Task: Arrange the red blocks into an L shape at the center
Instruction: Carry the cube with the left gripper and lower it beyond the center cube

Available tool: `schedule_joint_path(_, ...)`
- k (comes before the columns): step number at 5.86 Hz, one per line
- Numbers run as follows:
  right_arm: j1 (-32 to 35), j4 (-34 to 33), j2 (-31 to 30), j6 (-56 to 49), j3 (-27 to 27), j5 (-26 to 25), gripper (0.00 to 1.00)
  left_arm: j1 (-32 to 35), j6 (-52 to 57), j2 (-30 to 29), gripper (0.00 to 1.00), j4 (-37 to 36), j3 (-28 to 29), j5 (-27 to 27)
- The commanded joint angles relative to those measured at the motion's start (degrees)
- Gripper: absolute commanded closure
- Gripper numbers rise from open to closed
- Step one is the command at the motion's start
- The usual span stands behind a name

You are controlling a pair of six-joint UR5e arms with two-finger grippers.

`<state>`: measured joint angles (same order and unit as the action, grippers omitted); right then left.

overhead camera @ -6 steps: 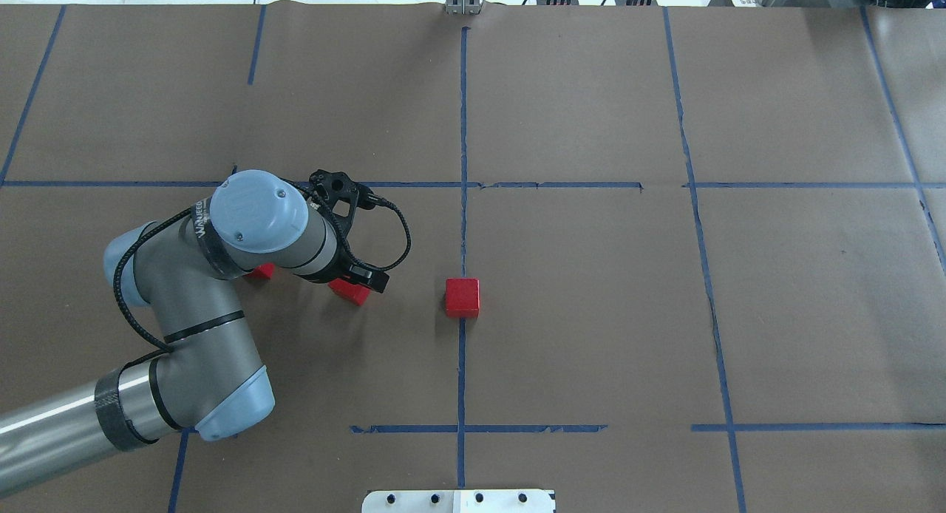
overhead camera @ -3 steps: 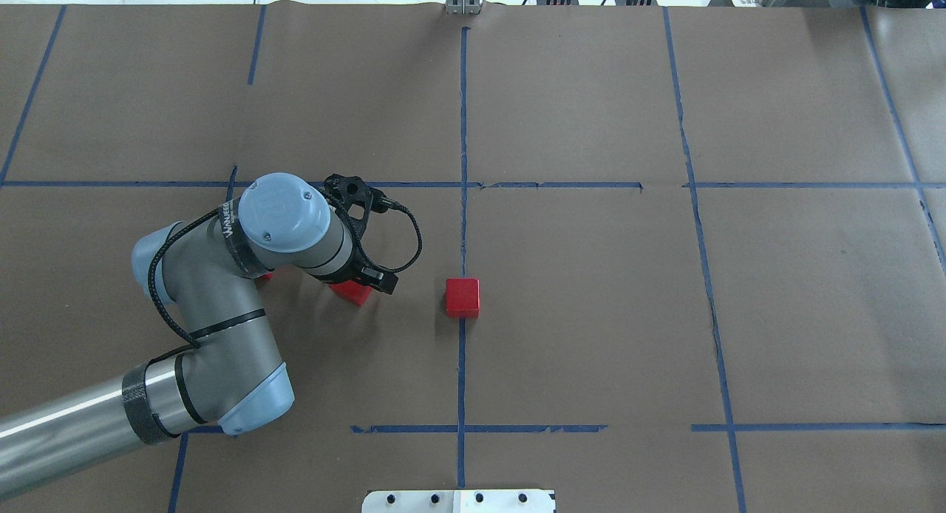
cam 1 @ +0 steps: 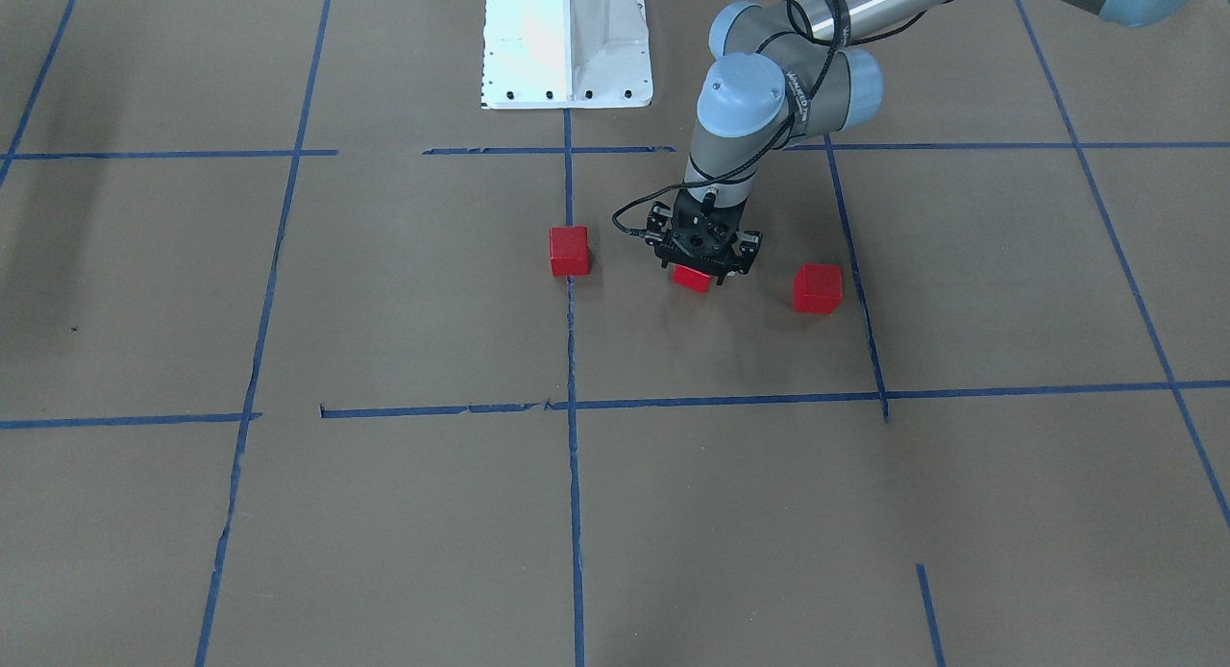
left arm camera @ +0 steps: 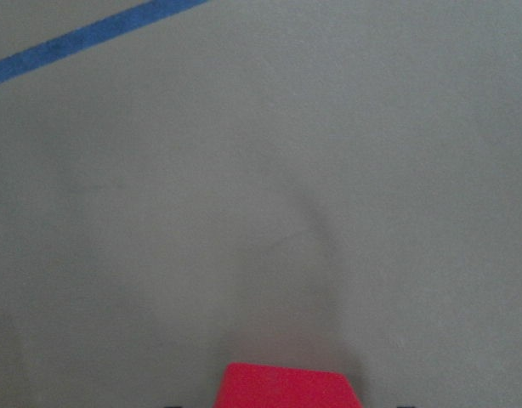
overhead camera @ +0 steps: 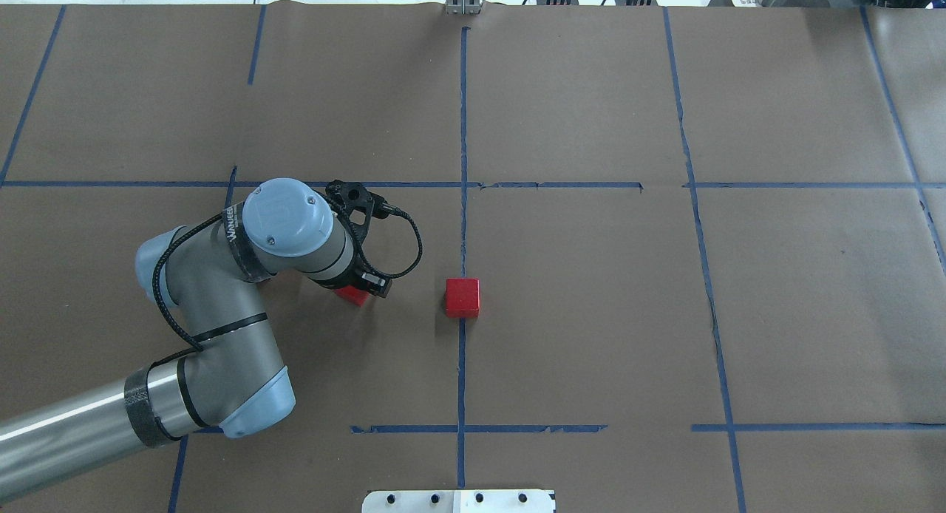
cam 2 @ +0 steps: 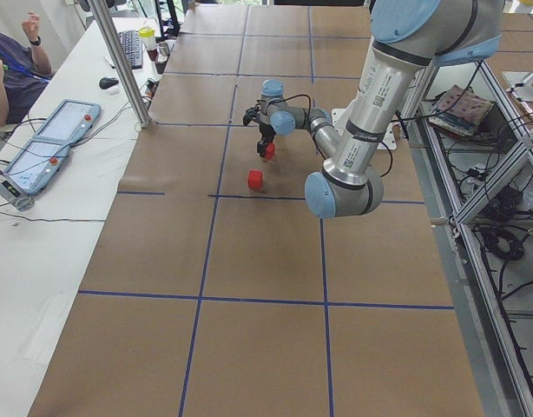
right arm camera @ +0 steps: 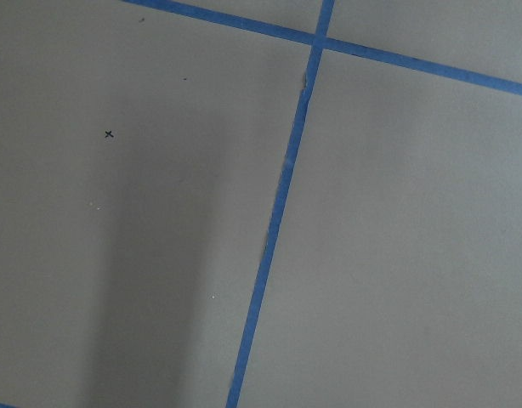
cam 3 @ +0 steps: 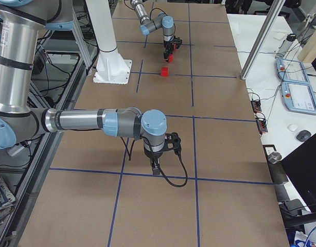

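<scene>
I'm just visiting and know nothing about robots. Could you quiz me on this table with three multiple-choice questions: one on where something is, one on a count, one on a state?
1. Where does the block seen whole from overhead sit?
A) on the blue tape line splitting the middle cell
B) on the white plate
C) atop another block

2. How many red blocks are there?
A) two
B) three
C) five

3. Do the blocks touch?
A) all joined in an L
B) two touch
C) none touch

Answers:
1 A: the tape runs under it.
2 B: the front-facing view shows three, the middle one below the left pincer.
3 C: bare brown paper shows between each pair.
</scene>
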<state>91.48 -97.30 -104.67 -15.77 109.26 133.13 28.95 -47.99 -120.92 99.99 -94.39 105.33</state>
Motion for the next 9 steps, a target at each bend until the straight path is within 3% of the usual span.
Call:
schedule_joint_path(1, 0.01, 0.0, -0.01, 0.12, 0.07, 0.02, 0.0, 0.92, 0.0, -2.36, 0.81, -6.67, -1.13, 0.14)
schedule_joint_path(2, 0.01, 0.0, -0.01, 0.12, 0.07, 0.02, 0.0, 2.06, -0.52, -6.39, 0.87, -14.56, -1.23, 0.05)
schedule_joint_path(3, 0.01, 0.0, -0.01, 0.12, 0.07, 0.02, 0.0, 3.03, -4.97, -7.3, 0.88, -15.17, -1.14, -0.03)
schedule_joint_path(4, 0.01, 0.0, -0.01, 0.12, 0.07, 0.02, 0.0, 2.95, -10.58, -9.92, 0.88, -14.48, 0.42, -0.21)
schedule_joint_path(6, -0.08, 0.0, -0.01, 0.12, 0.07, 0.02, 0.0, 2.95, -18.78, -18.26, 0.88, -8.0, 12.41, -0.21)
schedule_joint_path(9, 0.01, 0.0, 0.08, 0.12, 0.07, 0.02, 0.0, 1.12, -22.66, -22.15, 0.85, -3.31, 19.5, -0.3)
